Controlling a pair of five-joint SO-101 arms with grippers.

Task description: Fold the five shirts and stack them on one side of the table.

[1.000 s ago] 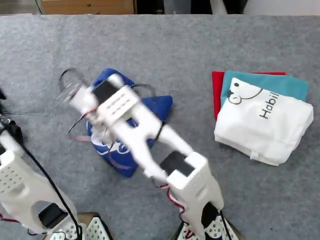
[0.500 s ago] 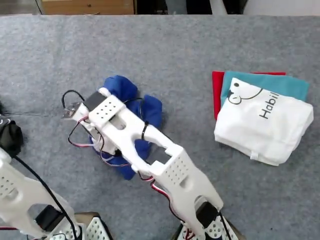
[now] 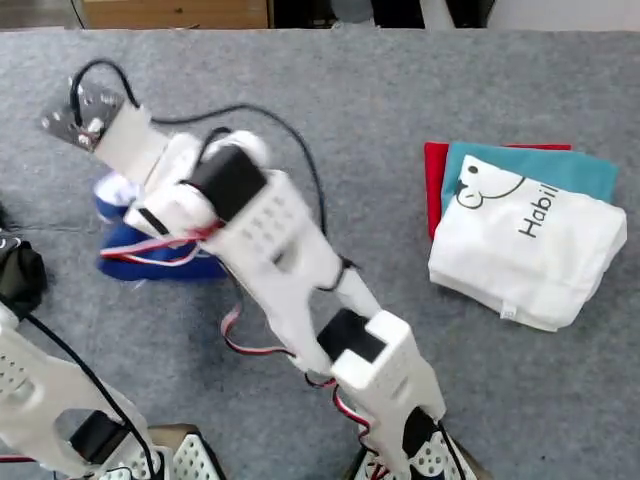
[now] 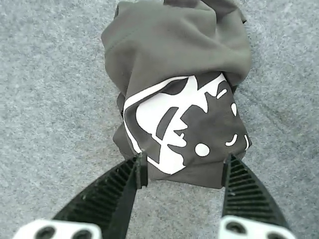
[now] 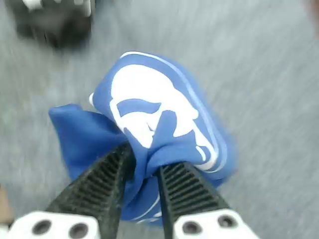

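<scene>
A blue shirt (image 5: 164,124) with a white print is bunched up, and my right gripper (image 5: 147,162) is shut on its cloth. In the high view the right arm (image 3: 250,215) stretches to the far left over this blue shirt (image 3: 150,255). A dark grey shirt (image 4: 174,74) with a white print lies crumpled on the table. My left gripper (image 4: 184,162) stands open, and the shirt's near edge lies between its fingertips. A dark shape at the table's left edge (image 3: 18,280) looks like that shirt. Folded white (image 3: 525,250), teal (image 3: 565,170) and red (image 3: 434,180) shirts are stacked at the right.
The grey felt runs to the table's edge at the back. The left arm (image 3: 40,385) rises from the front left corner. Cables loop off the right arm's wrist. Bare felt lies between the blue shirt and the stack.
The right arm has swung left and toward the back, carrying the blue shirt from left of centre toward the table's left side. The left arm has hardly moved.
</scene>
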